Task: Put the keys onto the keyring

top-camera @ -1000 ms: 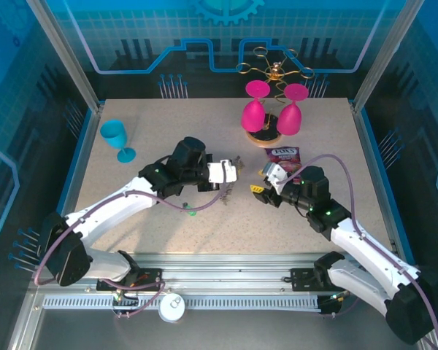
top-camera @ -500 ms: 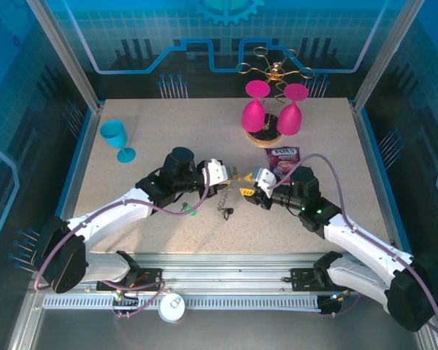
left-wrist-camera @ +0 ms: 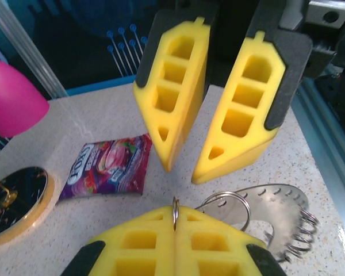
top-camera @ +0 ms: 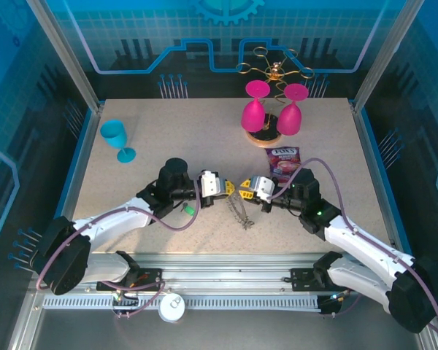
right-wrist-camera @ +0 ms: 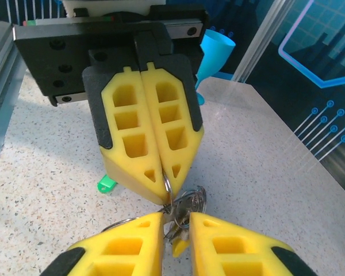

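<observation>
My left gripper (top-camera: 230,187) (left-wrist-camera: 175,210) is shut on a thin silver ring, seen edge-on, that belongs to the keyring (top-camera: 241,211). The rest of the keyring, a larger ring (left-wrist-camera: 230,200) and a flat holed metal plate (left-wrist-camera: 282,210), hangs in the air below. My right gripper (top-camera: 243,191) (right-wrist-camera: 176,218) faces the left one tip to tip, its jaws a narrow gap apart. Beyond that gap hang tangled rings and a yellow key (right-wrist-camera: 178,247). A green key (top-camera: 190,210) (right-wrist-camera: 106,184) lies alone on the table near the left gripper.
A purple candy packet (top-camera: 282,158) (left-wrist-camera: 106,167) lies behind the grippers. Two pink glasses (top-camera: 254,113) hang on a gold wire stand (top-camera: 274,73) at the back. A blue glass (top-camera: 117,138) stands at the back left.
Both grippers have come nearer to the front and together until their tips almost meet. The keyring bunch travelled with the left gripper. The right jaws have narrowed.
</observation>
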